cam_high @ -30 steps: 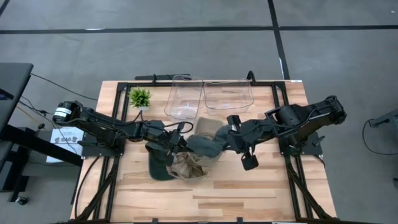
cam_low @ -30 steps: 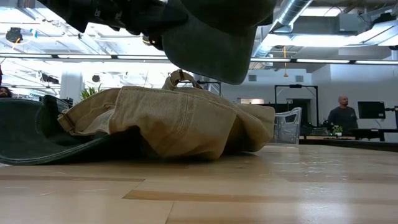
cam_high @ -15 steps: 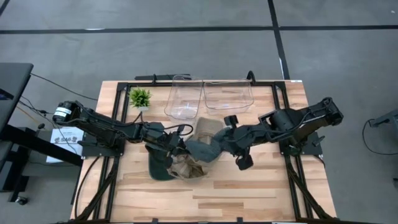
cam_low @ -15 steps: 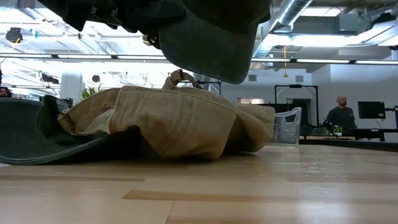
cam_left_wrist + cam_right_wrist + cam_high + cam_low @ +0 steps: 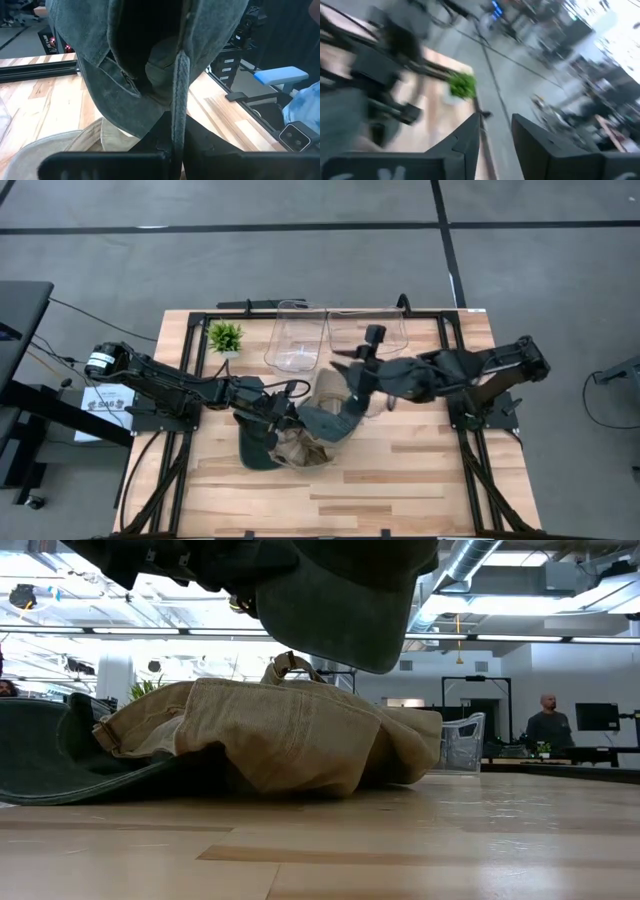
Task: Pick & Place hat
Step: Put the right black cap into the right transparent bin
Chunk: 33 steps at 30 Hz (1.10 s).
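A grey-green hat [image 5: 325, 420] hangs lifted in my left gripper [image 5: 290, 418] over the table's middle; it fills the top of the low view [image 5: 340, 600]. Below it a tan hat [image 5: 280, 735] rests on a dark green hat [image 5: 50, 755] lying flat on the table. Another tan hat [image 5: 335, 385] lies just beyond. My right gripper [image 5: 345, 372] hovers open beside the held hat, on its far side, touching nothing; its fingers [image 5: 470, 135] show apart in the right wrist view. My left gripper [image 5: 175, 145] pinches the grey-green hat's rim edge [image 5: 180, 100] between its two shut fingers, coming level from the table's left. The hat is lifted clear of the hats beneath and hangs open in front of the fingers.
Two clear plastic bins [image 5: 297, 335] [image 5: 367, 330] stand at the far edge, a small green plant [image 5: 225, 335] left of them. Bare wood lies toward the near edge [image 5: 400, 480]. A person [image 5: 548, 720] stands far off in the room.
My right gripper has drawn away from the held hat toward the table's far edge, and its wrist has turned over. The grey-green hat and my left gripper have stayed in place, as have the hats on the table.
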Tool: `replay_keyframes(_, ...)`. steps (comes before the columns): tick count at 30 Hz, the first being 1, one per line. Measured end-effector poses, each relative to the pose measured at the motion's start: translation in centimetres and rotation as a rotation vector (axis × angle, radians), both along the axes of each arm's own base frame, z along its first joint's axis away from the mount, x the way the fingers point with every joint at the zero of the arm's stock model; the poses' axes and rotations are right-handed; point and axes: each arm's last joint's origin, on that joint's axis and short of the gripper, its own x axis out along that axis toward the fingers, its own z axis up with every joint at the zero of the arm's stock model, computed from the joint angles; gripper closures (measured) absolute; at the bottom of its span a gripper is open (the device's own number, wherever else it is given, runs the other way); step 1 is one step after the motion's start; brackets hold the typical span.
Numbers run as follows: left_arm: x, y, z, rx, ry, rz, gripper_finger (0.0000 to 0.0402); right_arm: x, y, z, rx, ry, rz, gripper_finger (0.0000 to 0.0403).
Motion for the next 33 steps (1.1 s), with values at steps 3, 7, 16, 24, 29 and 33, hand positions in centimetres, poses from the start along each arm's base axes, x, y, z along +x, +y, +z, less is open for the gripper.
replay_keyframes(3, 0.0, 0.0, 0.1, -0.001, -0.007, 0.000, 0.0384, 1.2, -1.3, -1.3, -0.036, 0.038, -0.142, 0.0316)
replay_keyframes(7, 0.0, 0.0, 0.1, -0.003, -0.013, 0.000, 0.0384, 2.9, -2.9, -3.6, -0.031, 0.091, -0.271, 0.0337)
replay_keyframes(16, 0.0, 0.0, 0.2, -0.003, -0.016, 0.000, 0.0383, 4.4, -0.5, -7.2, -0.044, 0.244, -0.210, 0.0374)
replay_keyframes(24, 0.0, 0.0, 0.2, -0.007, -0.017, -0.003, 0.0383, 2.4, 2.5, -6.8, -0.017, 0.289, -0.100, 0.0401)
replay_keyframes(29, 0.0, 0.0, 0.2, -0.007, -0.019, -0.002, 0.0383, 1.3, 2.7, -5.6, -0.005, 0.256, -0.074, 0.0400)
replay_keyframes(33, 0.0, 0.0, 0.2, -0.007, -0.020, 0.002, 0.0383, 1.0, 1.9, -4.8, 0.018, 0.222, -0.090, 0.0402)
